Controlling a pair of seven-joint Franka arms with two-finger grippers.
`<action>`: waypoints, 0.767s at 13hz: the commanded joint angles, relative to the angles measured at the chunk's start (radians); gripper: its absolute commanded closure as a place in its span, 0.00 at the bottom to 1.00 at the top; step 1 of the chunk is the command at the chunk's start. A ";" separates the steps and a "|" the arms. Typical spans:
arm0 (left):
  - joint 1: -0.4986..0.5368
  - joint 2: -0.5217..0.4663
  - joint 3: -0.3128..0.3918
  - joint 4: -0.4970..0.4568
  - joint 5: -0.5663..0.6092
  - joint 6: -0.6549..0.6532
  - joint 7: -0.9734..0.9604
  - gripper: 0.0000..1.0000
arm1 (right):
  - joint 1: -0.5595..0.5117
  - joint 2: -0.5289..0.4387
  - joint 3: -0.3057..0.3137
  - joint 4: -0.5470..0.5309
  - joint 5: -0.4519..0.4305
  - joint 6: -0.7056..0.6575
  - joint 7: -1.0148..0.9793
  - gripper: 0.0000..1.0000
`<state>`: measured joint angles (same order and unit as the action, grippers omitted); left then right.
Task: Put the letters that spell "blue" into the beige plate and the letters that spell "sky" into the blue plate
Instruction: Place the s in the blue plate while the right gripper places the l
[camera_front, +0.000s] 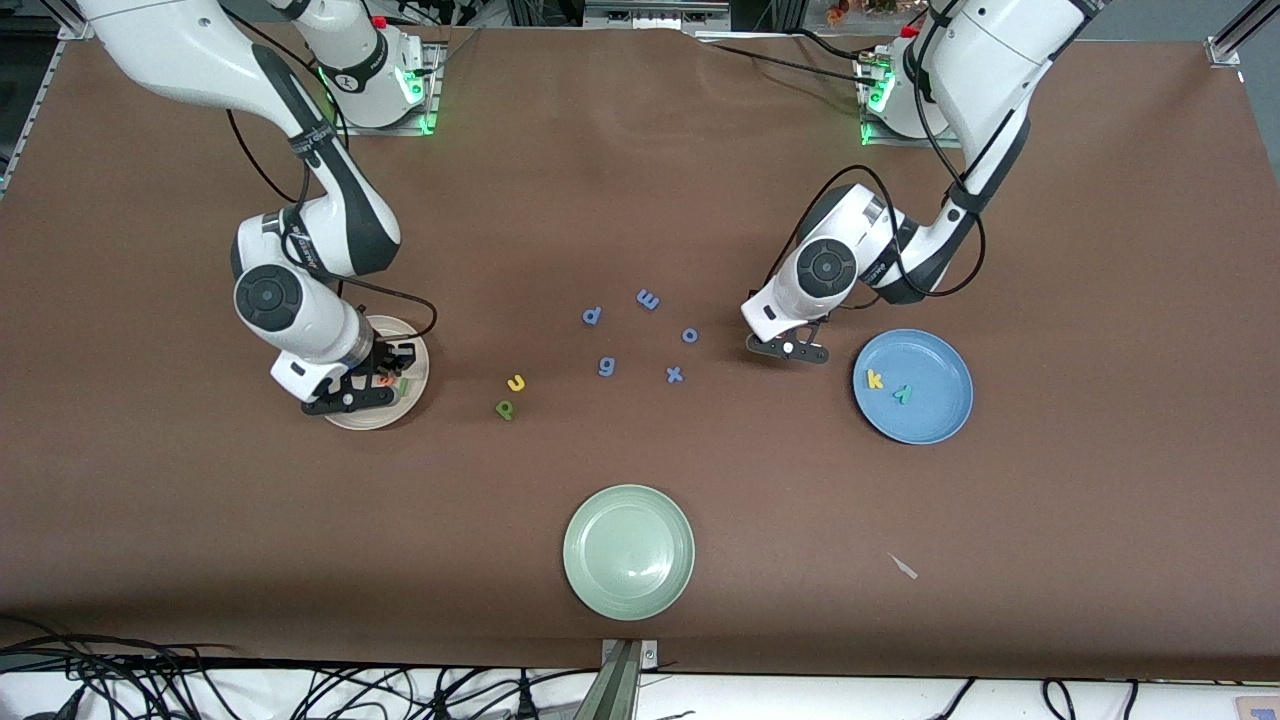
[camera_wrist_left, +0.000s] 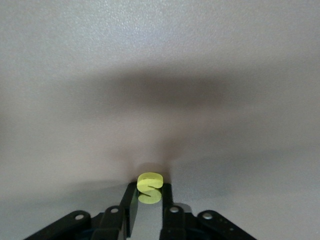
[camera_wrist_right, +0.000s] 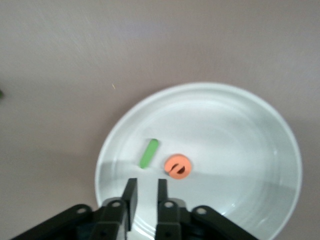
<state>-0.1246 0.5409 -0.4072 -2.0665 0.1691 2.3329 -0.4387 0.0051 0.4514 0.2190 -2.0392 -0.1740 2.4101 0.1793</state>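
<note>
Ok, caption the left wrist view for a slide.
Left gripper closing on the yellow s just above the brown table.

Front view, beige plate (camera_front: 412, 345): covered from 7 to 10 o'clock by right gripper (camera_front: 372, 388). Only slivers of e (camera_front: 385, 380) and l (camera_front: 403, 383) seen past its fingers. Plate rim cut off by frame edge in right wrist view.

s (camera_wrist_left: 149, 187): masked in front view by left gripper (camera_front: 790, 348). Whole letter in sight between the fingers in left wrist view.

Pale scrap (camera_front: 903, 566), at 6 o'clock from blue plate (camera_front: 950, 420): too small to identify.

Dark green speck (camera_wrist_right: 1, 93): cut off by frame edge, unidentifiable.

Upper links of both arms: cut off at 12 o'clock edge of front view.
</note>
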 joint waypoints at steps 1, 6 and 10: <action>0.010 -0.024 0.001 -0.014 0.055 -0.001 0.014 0.88 | 0.003 -0.030 -0.001 -0.064 0.019 0.040 0.055 0.23; 0.006 -0.081 0.002 0.188 0.061 -0.401 0.021 0.92 | 0.035 0.044 0.109 0.126 0.024 -0.084 0.302 0.24; 0.106 -0.081 0.008 0.279 0.188 -0.564 0.222 0.92 | 0.125 0.141 0.111 0.228 0.074 -0.077 0.507 0.25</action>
<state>-0.0854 0.4541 -0.4000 -1.8063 0.3150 1.7985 -0.3232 0.0981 0.5257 0.3274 -1.8699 -0.1162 2.3365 0.6009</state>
